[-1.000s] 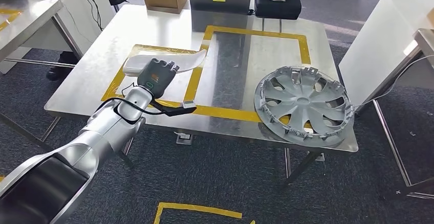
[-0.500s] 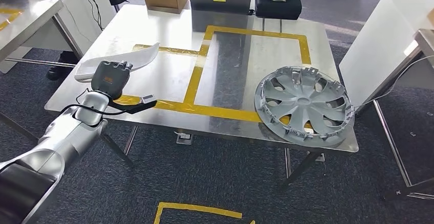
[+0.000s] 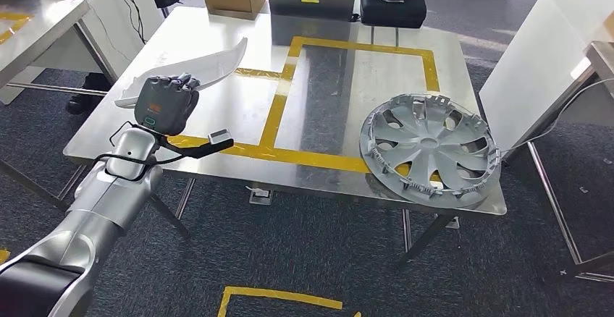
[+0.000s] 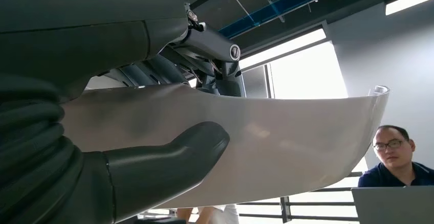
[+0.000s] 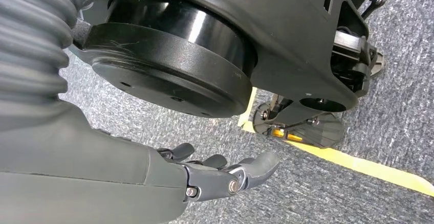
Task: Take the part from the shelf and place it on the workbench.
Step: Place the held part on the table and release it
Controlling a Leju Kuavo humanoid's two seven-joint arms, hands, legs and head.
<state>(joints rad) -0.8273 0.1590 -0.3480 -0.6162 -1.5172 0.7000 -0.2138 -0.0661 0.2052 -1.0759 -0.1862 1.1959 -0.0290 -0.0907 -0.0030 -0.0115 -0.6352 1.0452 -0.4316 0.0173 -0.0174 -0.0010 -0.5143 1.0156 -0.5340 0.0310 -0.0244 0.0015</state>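
Since half a second ago, left hand (image 3: pixel 168 102) has lifted the white part (image 3: pixel 210 62), far tip higher. Head view: long axis slants away over worktop (image 3: pixel 340 93) left edge; wheel cover (image 3: pixel 430 149) well apart. Left wrist: fingers (image 4: pixel 169 155) grasp part (image 4: pixel 286 142). Right wrist: right hand (image 5: pixel 215 175) hangs loosely curled, holding nothing, above carpet.

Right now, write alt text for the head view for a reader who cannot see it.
The robot's left hand holds a long curved white part above the left edge of a steel table marked with yellow tape. A silver hubcap lies at the table's near right corner.
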